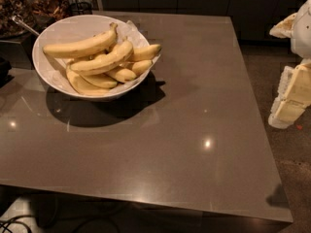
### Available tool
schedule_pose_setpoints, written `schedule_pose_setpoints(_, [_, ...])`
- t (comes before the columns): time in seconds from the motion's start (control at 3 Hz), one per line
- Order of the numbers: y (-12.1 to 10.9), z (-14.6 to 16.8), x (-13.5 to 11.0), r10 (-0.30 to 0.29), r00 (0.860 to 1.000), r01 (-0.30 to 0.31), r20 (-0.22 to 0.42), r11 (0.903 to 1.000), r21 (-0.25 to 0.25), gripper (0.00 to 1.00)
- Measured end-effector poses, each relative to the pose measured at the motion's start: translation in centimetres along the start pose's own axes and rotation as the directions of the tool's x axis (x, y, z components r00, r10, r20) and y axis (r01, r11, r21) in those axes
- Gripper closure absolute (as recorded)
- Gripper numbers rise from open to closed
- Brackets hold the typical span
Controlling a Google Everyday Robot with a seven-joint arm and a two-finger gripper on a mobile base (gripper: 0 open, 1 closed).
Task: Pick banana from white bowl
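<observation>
A large white bowl (58, 25) stands on the grey-brown table at the back left and holds several bananas. The banana (104, 61) is long, pale yellow and gently curved, and lies across the middle of the pile. Just behind it lies another long banana (80, 47) with an upturned stem tip. Shorter bananas (129, 73) lie underneath and to the right. My gripper (291, 98), white and cream, hangs at the far right edge of the view, beside the table's right edge and far from the bowl. It holds nothing that I can see.
The table (184, 130) has its front edge near the bottom and its right edge beside the gripper. Glass jars of food (46, 4) and a metal handle (24, 25) stand behind the bowl at the left. Cables (12, 223) lie on the floor.
</observation>
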State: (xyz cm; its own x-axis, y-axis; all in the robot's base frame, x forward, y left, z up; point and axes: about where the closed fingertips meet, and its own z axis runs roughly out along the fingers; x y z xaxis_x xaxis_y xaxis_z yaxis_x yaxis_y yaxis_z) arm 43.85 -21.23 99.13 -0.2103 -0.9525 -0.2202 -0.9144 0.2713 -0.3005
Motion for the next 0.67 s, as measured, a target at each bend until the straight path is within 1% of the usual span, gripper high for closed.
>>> schedule_pose_setpoints(0.33, [0.0, 0.0, 0.0, 0.000, 1.000, 0.000, 0.000, 1.0000, 0.000, 0.00])
schedule_pose_setpoints(0.67, [0.3, -0.9, -2.1, -0.031, 0.999, 0.031, -0.009, 0.9995, 0.002, 0.00])
